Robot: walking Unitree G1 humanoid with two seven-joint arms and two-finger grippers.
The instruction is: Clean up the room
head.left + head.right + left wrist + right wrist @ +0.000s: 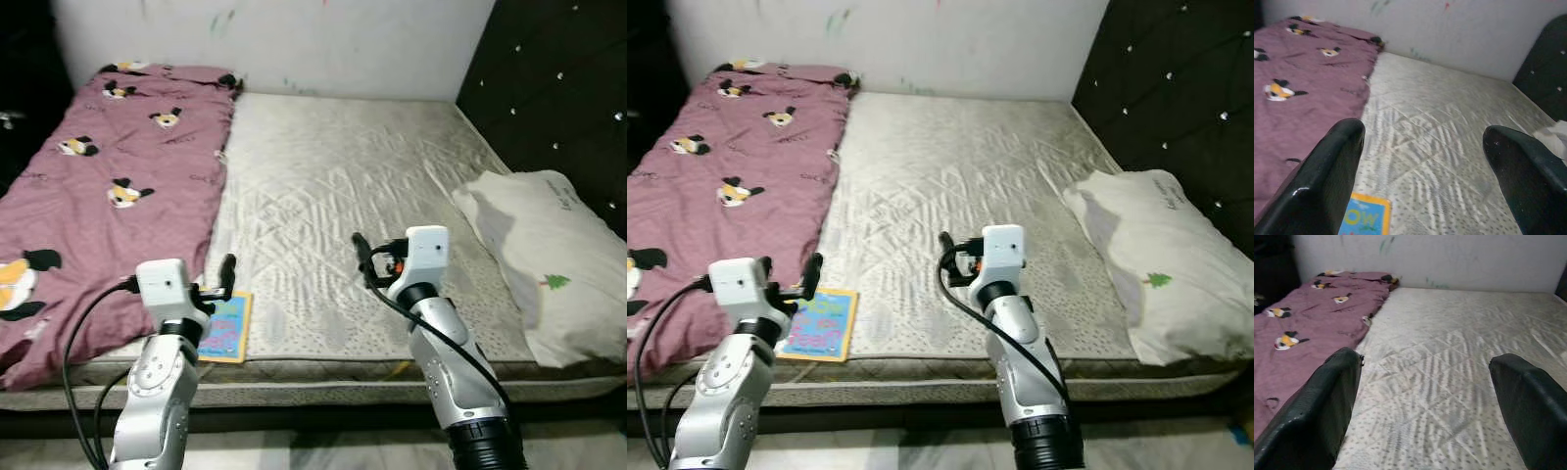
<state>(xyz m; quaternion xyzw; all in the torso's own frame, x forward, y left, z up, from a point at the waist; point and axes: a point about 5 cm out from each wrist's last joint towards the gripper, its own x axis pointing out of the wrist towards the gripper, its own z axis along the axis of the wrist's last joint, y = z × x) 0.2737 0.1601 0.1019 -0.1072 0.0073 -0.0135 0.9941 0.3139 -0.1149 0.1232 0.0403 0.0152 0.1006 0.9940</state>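
Left gripper (227, 274) hovers, fingers spread wide and empty, with the picture book (225, 328) just below it at the mattress (333, 196) edge. Right gripper (361, 250), equally wide, waits. Best bet: drop low, straddle the book's edge.

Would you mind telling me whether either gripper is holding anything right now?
Nothing is held. The left gripper and right gripper both hover open above the mattress.

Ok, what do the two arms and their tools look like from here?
Both arms are silver, jointed tubes, each with a white boxy wrist block. The left tool and right tool each have two long glossy black fingers. Black cables loop from each wrist down the arm; the right wrist shows a small red-orange spot.
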